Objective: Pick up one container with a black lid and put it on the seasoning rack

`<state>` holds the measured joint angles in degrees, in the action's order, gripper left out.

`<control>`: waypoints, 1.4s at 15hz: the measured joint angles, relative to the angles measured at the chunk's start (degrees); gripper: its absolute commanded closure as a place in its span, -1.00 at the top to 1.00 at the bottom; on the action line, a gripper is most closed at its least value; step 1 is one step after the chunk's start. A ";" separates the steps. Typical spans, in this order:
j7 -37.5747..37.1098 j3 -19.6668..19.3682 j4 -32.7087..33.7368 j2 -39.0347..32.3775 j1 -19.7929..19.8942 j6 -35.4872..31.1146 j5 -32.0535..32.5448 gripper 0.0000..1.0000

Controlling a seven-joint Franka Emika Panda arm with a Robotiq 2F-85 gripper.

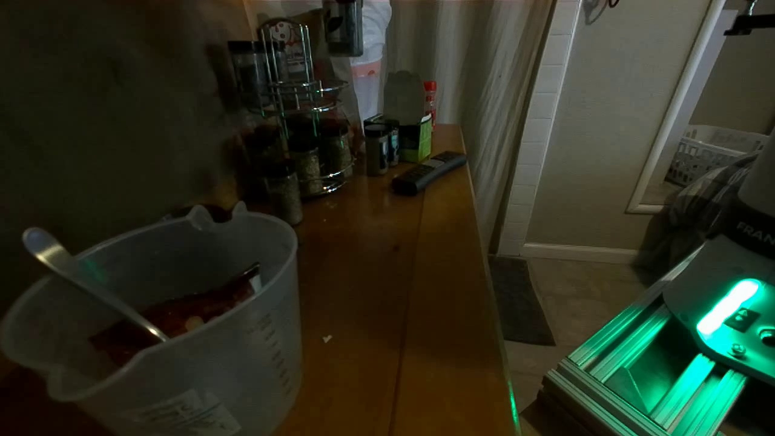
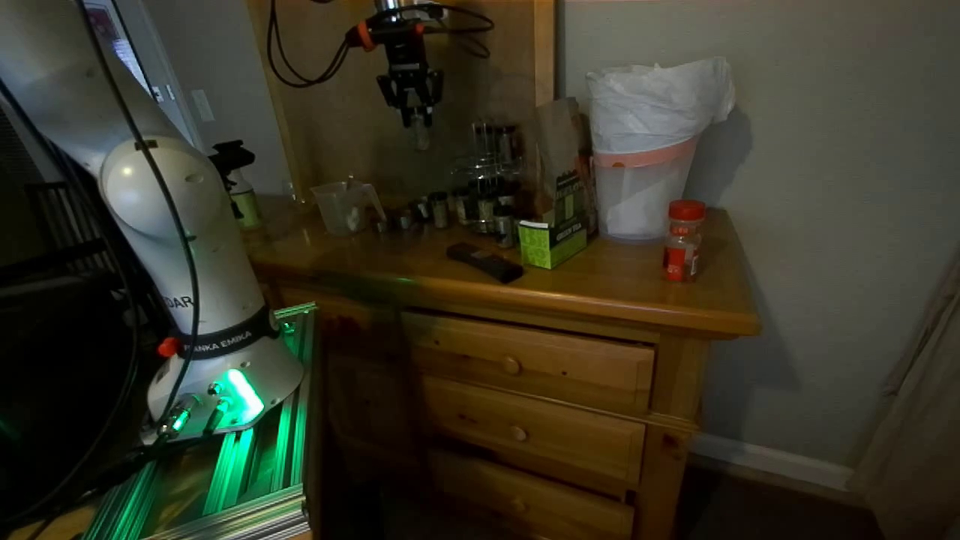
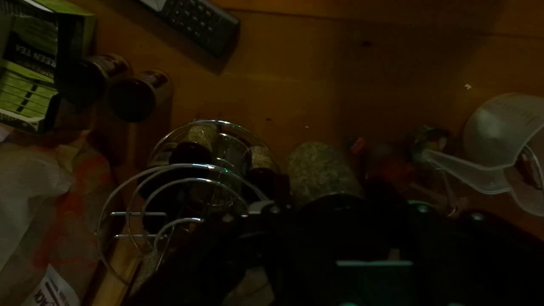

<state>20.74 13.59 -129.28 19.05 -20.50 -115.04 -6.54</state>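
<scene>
My gripper is shut on a see-through jar of dried herbs with a black lid, held up in the air above the dresser. In the wrist view the jar points downward, lid end between the dark fingers. Its lower end shows at the top of an exterior view. The wire seasoning rack stands against the back panel with jars on its tiers; it also shows in an exterior view and in the wrist view, beside the held jar. Fingertip contact is too dark to see.
Black-lidded jars stand beside the rack, another close in front. A translucent jug with a spoon, a remote, a green tea box, a bag-lined bin and a red-lidded jar stand around it.
</scene>
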 measured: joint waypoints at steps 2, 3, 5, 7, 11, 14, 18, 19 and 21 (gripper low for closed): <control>0.00 0.02 -0.12 -0.18 0.01 -0.77 0.12 -0.52; 0.00 0.08 -0.25 -0.42 0.01 -2.40 0.24 -0.52; 0.00 0.41 -0.31 -1.61 0.02 -6.64 0.44 -0.52; 0.00 0.94 -0.29 -3.76 0.03 -11.75 1.14 -0.52; -0.13 1.97 -0.16 -9.53 0.07 -20.48 4.25 -0.52; -0.55 2.69 0.90 -12.92 0.10 -25.24 7.31 -0.52; -1.25 3.64 2.18 -14.96 0.10 -27.62 11.40 -0.52; -1.48 3.75 2.33 -15.18 0.10 -27.62 12.32 0.48; -2.76 3.98 2.49 -15.60 0.10 -27.01 14.30 0.59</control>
<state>17.99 17.58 -126.79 3.44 -20.40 -142.06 7.76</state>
